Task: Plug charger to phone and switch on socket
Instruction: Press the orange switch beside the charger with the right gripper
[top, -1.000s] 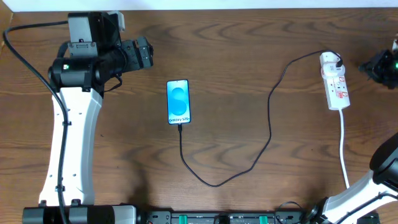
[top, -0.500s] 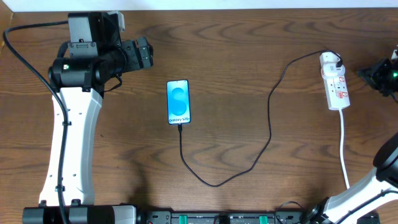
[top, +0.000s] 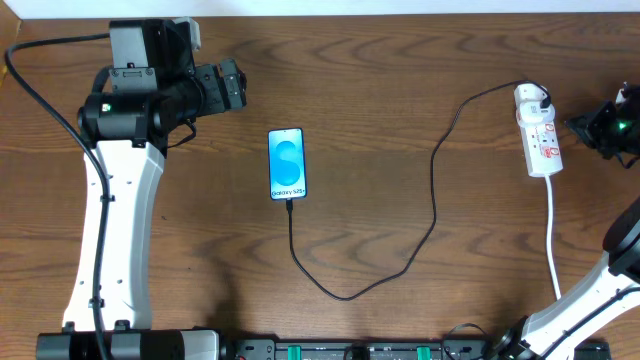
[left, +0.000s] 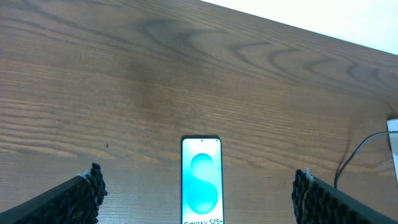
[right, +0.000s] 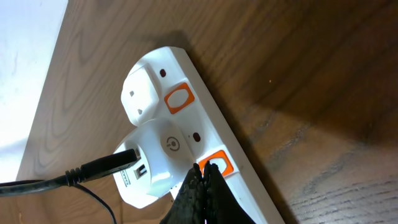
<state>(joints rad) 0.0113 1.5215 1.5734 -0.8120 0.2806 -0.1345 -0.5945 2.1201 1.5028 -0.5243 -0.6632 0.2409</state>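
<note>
The phone (top: 286, 163) lies screen-up on the table with its blue screen lit, and it also shows in the left wrist view (left: 201, 180). The charger's thin black cable (top: 434, 190) runs from the phone's near end in a loop to the socket (top: 540, 135). In the right wrist view the cable (right: 93, 168) enters a white adapter (right: 155, 158) on the socket (right: 205, 93). My right gripper (right: 203, 168) is shut, with its tips at an orange switch (right: 221, 163). It shows at the table's right edge (top: 585, 127). My left gripper (left: 198, 180) is open and empty, held above and behind the phone (top: 232, 85).
A second orange switch (right: 178, 98) sits further along the socket. The socket's white cord (top: 552, 240) runs toward the front edge. The wooden table's back edge (left: 298, 28) meets a white surface.
My right gripper has moved a little nearer and toward the socket. The left arm, phone and cable have not moved.
</note>
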